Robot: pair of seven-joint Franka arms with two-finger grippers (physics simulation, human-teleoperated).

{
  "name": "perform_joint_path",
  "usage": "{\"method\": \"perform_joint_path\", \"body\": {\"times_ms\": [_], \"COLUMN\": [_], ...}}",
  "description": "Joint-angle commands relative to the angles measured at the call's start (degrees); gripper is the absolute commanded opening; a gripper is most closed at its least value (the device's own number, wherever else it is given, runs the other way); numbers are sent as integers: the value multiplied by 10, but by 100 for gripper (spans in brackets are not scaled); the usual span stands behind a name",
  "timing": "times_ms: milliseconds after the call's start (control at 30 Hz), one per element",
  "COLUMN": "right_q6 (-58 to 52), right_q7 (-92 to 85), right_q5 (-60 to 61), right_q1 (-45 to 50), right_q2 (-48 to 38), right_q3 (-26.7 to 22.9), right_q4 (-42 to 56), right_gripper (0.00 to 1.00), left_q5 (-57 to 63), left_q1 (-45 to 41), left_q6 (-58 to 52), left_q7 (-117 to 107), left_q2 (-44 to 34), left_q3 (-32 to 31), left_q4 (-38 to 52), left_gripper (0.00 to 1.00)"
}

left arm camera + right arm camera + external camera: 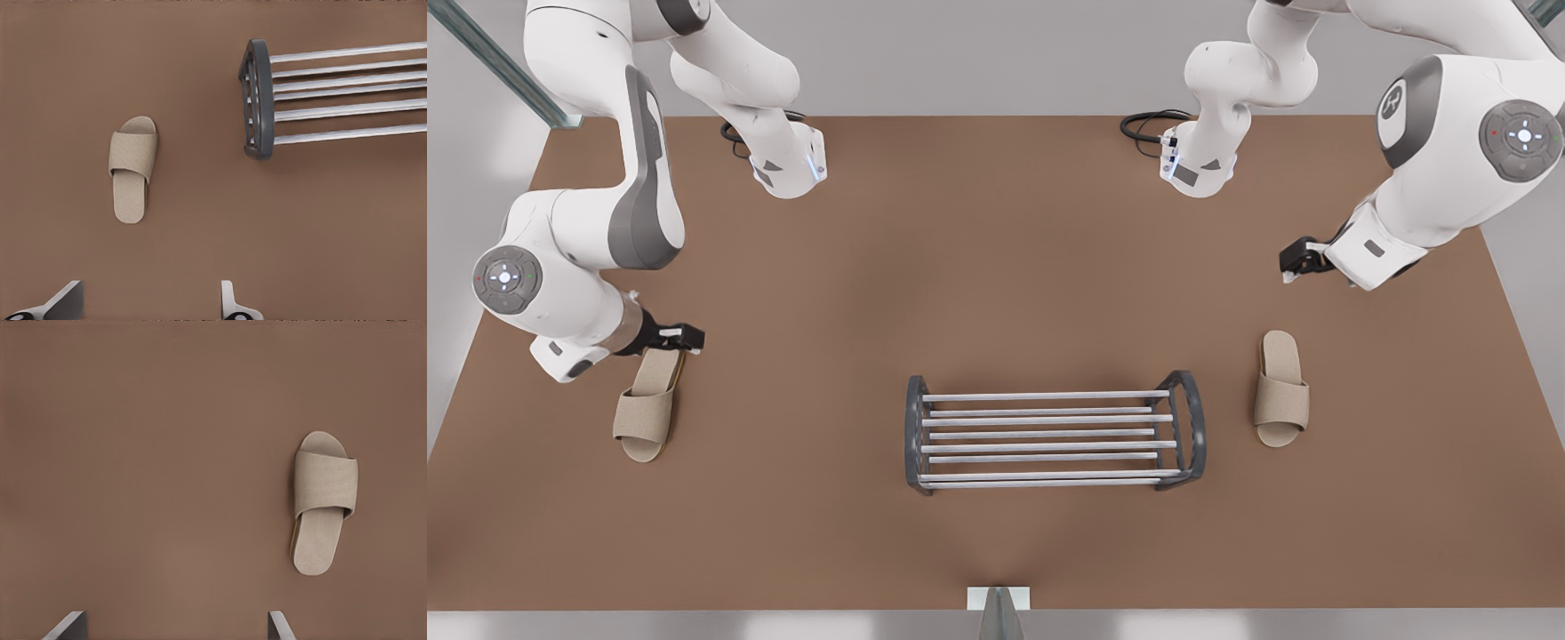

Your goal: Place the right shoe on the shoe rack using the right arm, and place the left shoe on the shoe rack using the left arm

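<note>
Right hand (pixel 692 340) hangs by the bench (pixel 996 267) edge at the front view's left, just over the heel end of the right shoe (pixel 645 409). Its fingers (pixel 70 623) are spread wide and grasp nothing. In the right wrist view the shoe (pixel 323 503) lies apart from the gap between them, flat on its sole.

Midway along the bench, towards its near edge, stands the shoe rack (pixel 1049 434). It carries nothing yet, and its silver rods run across between dark arched end frames.

Beside the rack's end frame on the front view's right, a little apart from it, lies the left shoe (pixel 1281 391), sole down with its toe towards the near edge. The left hand (pixel 1288 267) hovers farther back, towards that side edge of the bench and well apart from the shoe. It too is released, with both fingers (pixel 230 303) splayed.

Both shoes are open-toed fabric slippers, and I judge them light, soft and easily bent, with a matt weave that should not slip. The flat heel part of the sole looks like the best place to pinch across its width. The broad strap would fold under the fingers and let the sole droop. The rods have gaps, so a limp sole set down crooked could sag between them
</note>
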Motion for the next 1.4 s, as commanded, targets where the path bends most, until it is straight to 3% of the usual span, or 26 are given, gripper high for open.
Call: {"method": "perform_joint_path", "body": {"times_ms": [0, 67, 167, 233, 333, 433, 567, 633, 700, 833, 933, 1033, 1200, 1367], "right_q6": [8, 6, 40, 90, 195, 306, 348, 369, 369, 328, 329, 336, 360, 360], "right_q7": [4, 7, 9, 8, 1, -12, -39, -77, -99, -131, -151, -201, -267, -309], "right_q5": [1, 24, 16, 0, 0, 1, -10, -10, -11, -8, -6, -5, -5, -5], "right_q1": [0, -28, -43, -55, -69, -94, -107, -122, -153, -186, -196, -210, -231, -248], "right_q2": [1, 41, 61, 61, 60, 61, 75, 90, 90, 88, 95, 129, 173, 182], "right_q3": [0, 0, -2, -1, 0, 0, 0, 0, 0, 1, 2, 2, 2, 1], "right_q4": [5, 1, -32, -77, -149, -198, -195, -191, -184, -184, -185, -169, -148, -142], "right_gripper": [100, 100, 100, 100, 100, 100, 100, 100, 100, 100, 100, 100, 100, 100], "left_q5": [1, 2, 232, 361, 545, 576, 575, 685, 929, 1236, 1335, 1357, 1444, 1633], "left_q1": [1, -12, -247, -320, -365, -367, -365, -365, -362, -358, -360, -365, -365, -343], "left_q6": [17, 11, -117, -173, -147, -11, 354, 521, 640, 694, 694, 693, 692, 669], "left_q7": [-28, -44, -530, -597, -639, -812, -1122, -1382, -1738, -2109, -2219, -2219, -2219, -2218], "left_q2": [-1, 12, 112, 152, 102, 43, 27, 32, 62, 71, 68, 52, 33, 64], "left_q3": [0, 0, 0, 0, 0, 0, 43, 100, 169, 258, 267, 268, 341, 366], "left_q4": [0, 3, 1, -23, -207, -400, -517, -546, -565, -589, -633, -666, -698, -707], "left_gripper": [100, 100, 100, 100, 100, 100, 100, 100, 100, 100, 100, 100, 100, 100]}}
